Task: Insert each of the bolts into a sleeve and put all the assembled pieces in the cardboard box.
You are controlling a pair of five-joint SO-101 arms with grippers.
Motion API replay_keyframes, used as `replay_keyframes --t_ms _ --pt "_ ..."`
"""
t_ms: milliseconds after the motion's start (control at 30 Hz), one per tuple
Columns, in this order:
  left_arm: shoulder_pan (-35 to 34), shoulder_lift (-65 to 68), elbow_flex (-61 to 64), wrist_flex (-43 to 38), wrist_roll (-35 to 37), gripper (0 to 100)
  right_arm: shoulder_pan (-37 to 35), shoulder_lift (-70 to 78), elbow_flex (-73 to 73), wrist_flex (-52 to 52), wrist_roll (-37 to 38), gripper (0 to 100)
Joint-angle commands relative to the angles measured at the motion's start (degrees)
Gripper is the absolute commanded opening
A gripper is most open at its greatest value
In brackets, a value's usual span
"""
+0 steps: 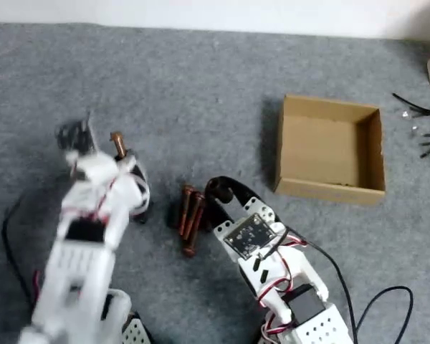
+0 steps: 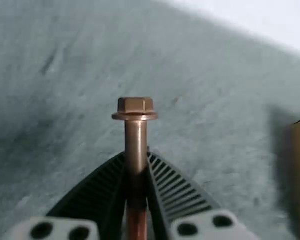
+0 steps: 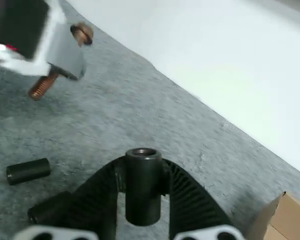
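My left gripper [image 2: 136, 180] is shut on a copper bolt [image 2: 135, 135], gripping its shank with the hex head sticking out beyond the fingertips. In the high view this left gripper [image 1: 122, 159] and its bolt [image 1: 117, 142] hang at the left of the grey mat. My right gripper [image 3: 142, 192] is shut on a black sleeve [image 3: 142, 182], open end facing out. The right gripper [image 1: 219, 192] sits mid-table beside several loose bolts [image 1: 190, 211]. The right wrist view also shows the left arm's bolt [image 3: 42, 86] and two spare sleeves [image 3: 28, 170] lying on the mat.
The open cardboard box [image 1: 330, 190] stands at the right of the mat, and one corner [image 3: 285, 220] shows in the right wrist view. Small dark tools [image 1: 424, 136] lie at the far right edge. Cables trail near the arm bases.
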Motion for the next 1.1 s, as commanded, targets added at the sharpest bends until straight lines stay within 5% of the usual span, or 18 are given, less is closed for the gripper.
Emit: replay_keyframes --t_ms 0,133,533,1067 --pt "-2.3 24.5 -15.0 -1.8 -0.4 1 1.0 -0.8 8.2 -1.2 0.2 0.5" --pt "-4.1 42.2 -25.7 -0.4 -0.4 1 1.0 -0.8 8.2 -1.2 0.2 0.5" --pt "-4.6 68.6 -53.5 22.4 -0.4 1 2.2 -1.1 8.2 -1.4 0.3 0.5" --pt "-4.5 76.8 -65.3 33.1 -0.7 1 2.2 -1.3 8.2 -1.4 0.3 0.5"
